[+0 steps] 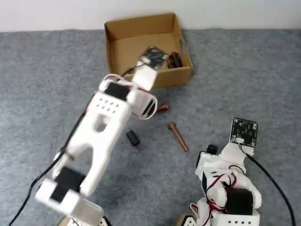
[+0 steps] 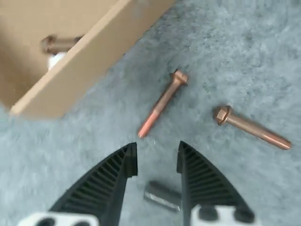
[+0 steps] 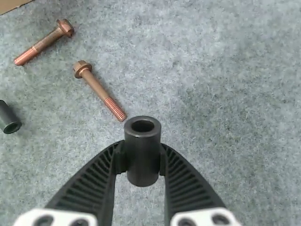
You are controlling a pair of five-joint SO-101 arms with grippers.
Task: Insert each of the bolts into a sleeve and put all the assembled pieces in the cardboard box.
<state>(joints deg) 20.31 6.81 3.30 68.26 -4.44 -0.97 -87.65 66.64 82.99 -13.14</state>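
Grey carpet covers the table, and the cardboard box sits at its far side with assembled pieces inside. The left gripper hangs parted and empty near the box. The right gripper is clamped on a black sleeve. Two bolts and a loose sleeve lie on the carpet.
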